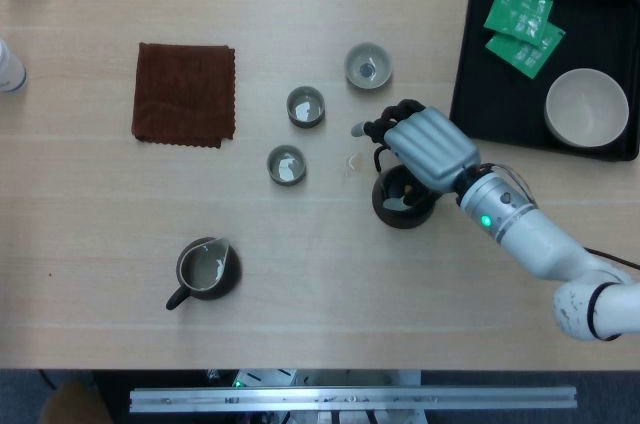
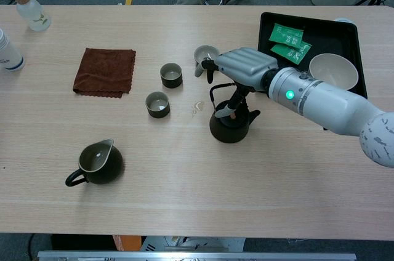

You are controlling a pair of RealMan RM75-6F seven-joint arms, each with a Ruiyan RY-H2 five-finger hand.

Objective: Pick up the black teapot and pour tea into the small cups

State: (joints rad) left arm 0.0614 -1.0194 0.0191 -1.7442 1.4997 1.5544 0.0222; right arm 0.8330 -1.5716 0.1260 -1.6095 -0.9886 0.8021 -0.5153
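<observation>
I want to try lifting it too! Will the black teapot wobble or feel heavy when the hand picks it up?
The black teapot looks squat and thick-walled, so it is probably heavy for its size. Its thin arched handle may let the pot swing when lifted. The lid seems only to sit on top and could slip when tilted. The right hand is over the handle.

Three small cups close left of the teapot, black tray close right.
</observation>
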